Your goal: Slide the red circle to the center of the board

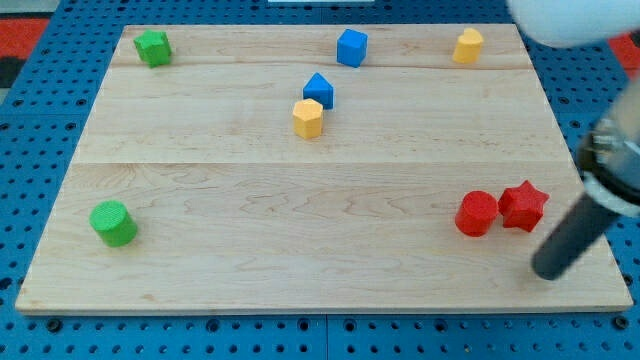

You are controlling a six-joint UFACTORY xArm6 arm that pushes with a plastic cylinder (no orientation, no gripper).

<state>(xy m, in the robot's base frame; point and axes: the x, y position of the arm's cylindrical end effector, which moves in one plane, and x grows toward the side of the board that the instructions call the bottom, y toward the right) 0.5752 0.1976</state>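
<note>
Red circle (477, 213), squat cylinder touching red star (523, 205)

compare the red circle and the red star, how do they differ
The red circle is a round cylinder with a smooth outline; the red star has pointed arms. The circle sits toward the view's left, the star toward the view's right, nearer the board's edge. My tip is closer to the star, below and to its right. Both are red, lie flat, and appear to touch.
</note>
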